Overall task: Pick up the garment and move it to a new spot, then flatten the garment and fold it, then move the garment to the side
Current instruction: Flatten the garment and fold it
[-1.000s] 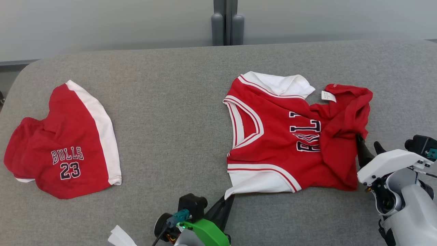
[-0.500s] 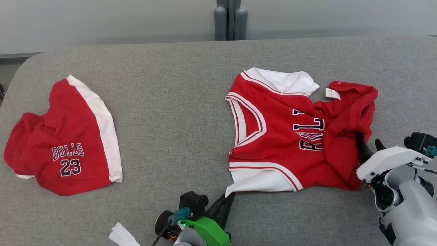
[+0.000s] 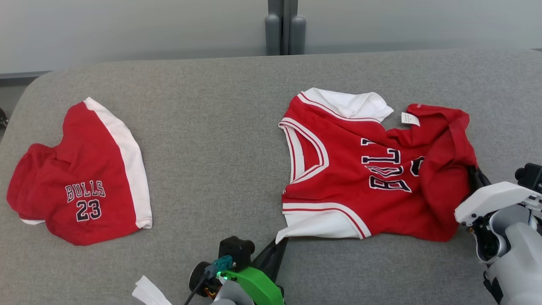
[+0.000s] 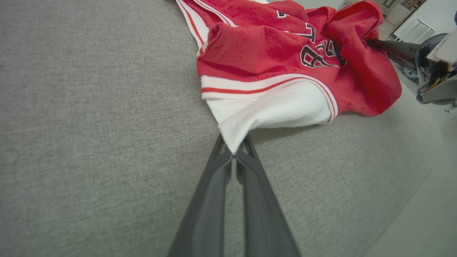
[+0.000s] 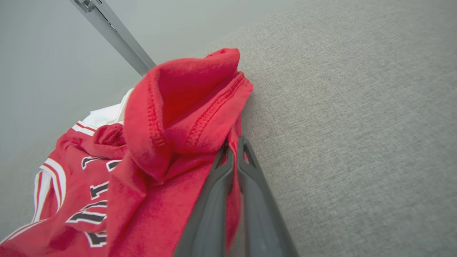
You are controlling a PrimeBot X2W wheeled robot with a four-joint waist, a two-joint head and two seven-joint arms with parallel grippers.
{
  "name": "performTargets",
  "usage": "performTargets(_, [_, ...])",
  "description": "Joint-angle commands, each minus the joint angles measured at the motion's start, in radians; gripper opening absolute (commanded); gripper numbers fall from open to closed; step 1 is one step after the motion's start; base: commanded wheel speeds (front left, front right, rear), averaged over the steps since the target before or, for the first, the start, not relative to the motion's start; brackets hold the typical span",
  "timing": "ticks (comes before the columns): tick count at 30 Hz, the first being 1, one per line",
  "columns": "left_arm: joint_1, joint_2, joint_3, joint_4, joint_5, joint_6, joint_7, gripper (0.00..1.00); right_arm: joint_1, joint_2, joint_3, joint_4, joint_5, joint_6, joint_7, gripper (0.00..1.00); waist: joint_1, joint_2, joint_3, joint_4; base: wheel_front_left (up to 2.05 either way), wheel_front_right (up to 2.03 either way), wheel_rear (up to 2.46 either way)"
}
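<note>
My left claw [image 3: 282,242], lower centre of frame, is closed tight on the jersey's [image 3: 351,169] white corner; my right claw [image 3: 474,172], at right edge, pinches its red hem.

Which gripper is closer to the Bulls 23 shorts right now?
Left. The left gripper is shut on the white corner of the jersey, off to the right of the shorts. The right gripper is shut on the far red edge of the jersey, farther away.
</note>
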Motion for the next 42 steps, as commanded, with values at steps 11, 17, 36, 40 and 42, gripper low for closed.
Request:
performTargets(11, [0.029, 0.025, 0.159, -0.105, -0.056, -0.003, -0.008, 0.0, 0.082, -0.085, -0.092, -0.065, -0.065, -0.001, -0.039, 0.0, 0.0, 0.0, -0.089, -0.063, 0.0, 0.0, 0.0])
performTargets(17, [0.03, 0.02, 0.279, -0.294, -0.103, -0.026, -0.008, 0.0, 0.077, -0.064, -0.185, -0.235, -0.128, -0.001, -0.028, 0.0, 0.0, 0.0, -0.128, -0.092, 0.0, 0.0, 0.0])
performTargets(36, [-0.376, 0.036, 0.511, -0.698, -0.123, 0.133, 0.038, 0.0, -0.044, 0.15, -0.29, -0.996, -0.404, -0.001, 0.14, 0.0, 0.0, 0.0, -0.227, -0.092, 0.0, 0.0, 0.0])
performTargets(40, [-0.405, 0.05, 0.507, -0.719, -0.114, 0.178, 0.093, 0.0, -0.023, 0.184, -0.312, -1.066, -0.428, -0.001, 0.219, 0.0, 0.0, 0.0, -0.226, -0.089, 0.0, 0.0, 0.0])
performTargets(42, [-0.414, 0.067, 0.494, -0.711, -0.099, 0.194, 0.126, 0.0, -0.017, 0.195, -0.323, -1.077, -0.424, -0.001, 0.257, 0.0, 0.0, 0.0, -0.214, -0.089, 0.0, 0.0, 0.0])
